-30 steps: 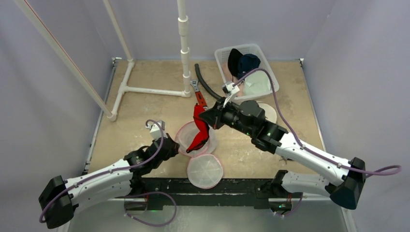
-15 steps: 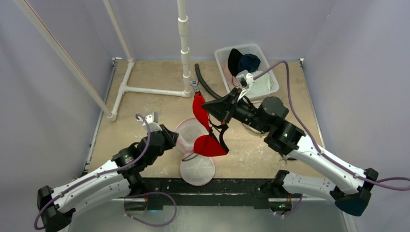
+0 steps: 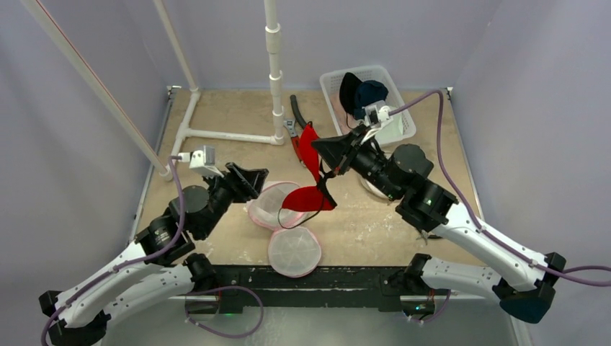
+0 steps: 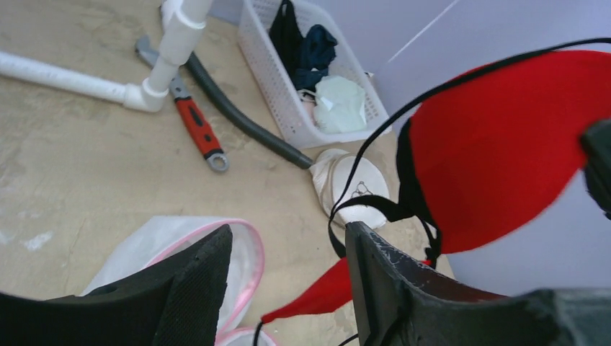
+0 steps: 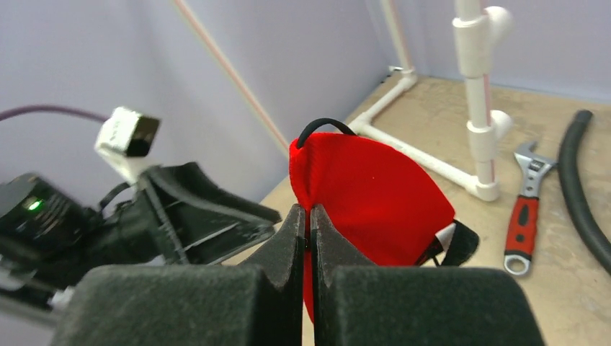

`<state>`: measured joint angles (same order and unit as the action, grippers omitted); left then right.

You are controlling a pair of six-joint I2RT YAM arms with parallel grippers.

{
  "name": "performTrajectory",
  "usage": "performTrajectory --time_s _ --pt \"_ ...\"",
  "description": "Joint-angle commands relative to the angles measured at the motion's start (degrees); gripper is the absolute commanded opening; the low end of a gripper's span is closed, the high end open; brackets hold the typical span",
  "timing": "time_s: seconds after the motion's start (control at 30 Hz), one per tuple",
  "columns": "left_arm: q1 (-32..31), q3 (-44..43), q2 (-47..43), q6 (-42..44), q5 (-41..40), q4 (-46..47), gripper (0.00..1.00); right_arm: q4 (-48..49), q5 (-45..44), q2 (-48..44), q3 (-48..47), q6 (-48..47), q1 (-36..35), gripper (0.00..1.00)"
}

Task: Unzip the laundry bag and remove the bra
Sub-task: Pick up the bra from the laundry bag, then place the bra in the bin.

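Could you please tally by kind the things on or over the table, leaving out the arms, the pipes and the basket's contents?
Red bra: 1
Laundry bag: 1
Basket: 1
Wrench: 1
Hose: 1
Pale cloth piece: 1
Total: 6

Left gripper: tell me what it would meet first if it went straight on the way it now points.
Most likely the red bra hanging from the right gripper: its black strap loops just beyond the left gripper's open jaws. Depth is unclear, so it may pass below it.
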<state>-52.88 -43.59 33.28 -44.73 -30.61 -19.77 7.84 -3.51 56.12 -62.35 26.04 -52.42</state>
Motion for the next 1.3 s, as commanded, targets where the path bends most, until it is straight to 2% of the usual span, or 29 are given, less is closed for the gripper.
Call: performTrajectory --time_s 0.0,0.17,0.43,0.53,0.67,0.83,0.97,1.03,1.27 --pt "0.3 -1.3 2.0 8.5 7.9 11.0 0.59 -0.4 -11.8 1.2 -1.1 4.4 0.2 0.0" --pt "0.3 -1.1 7.0 12.0 16.2 21.9 0.61 -0.7 -20.5 3.0 -3.0 7.6 0.2 0.0" --pt "0.1 -1.1 14.6 16.0 24.1 35.2 0.63 -3.9 -23.5 5.4 -6.1 11.7 0.1 0.0" --pt "-0.2 -2.7 17.7 17.6 24.1 36.1 0.64 -4.8 -23.6 6.3 -7.4 12.7 0.2 0.0" --pt "-3.5 -4.8 21.2 21.1 18.1 36.0 0.65 -5.2 -23.3 7.0 -8.2 14.2 0.1 0.0" --pt "-11.7 -7.2 25.2 28.2 4.4 35.6 0.65 -5.6 -23.3 7.6 -8.7 15.4 0.1 0.0" --pt "-12.7 -8.9 28.3 28.6 -2.3 34.0 0.65 -5.7 -23.1 7.7 -8.8 15.7 0.1 0.0" --pt "-12.7 -9.5 29.6 28.7 -4.6 33.3 0.62 -5.8 -22.9 7.6 -8.7 15.9 0.2 0.0" --pt "-12.7 -10.7 32.8 28.4 -8.4 33.0 0.39 -5.9 -22.3 7.4 -8.6 15.8 0.2 0.0"
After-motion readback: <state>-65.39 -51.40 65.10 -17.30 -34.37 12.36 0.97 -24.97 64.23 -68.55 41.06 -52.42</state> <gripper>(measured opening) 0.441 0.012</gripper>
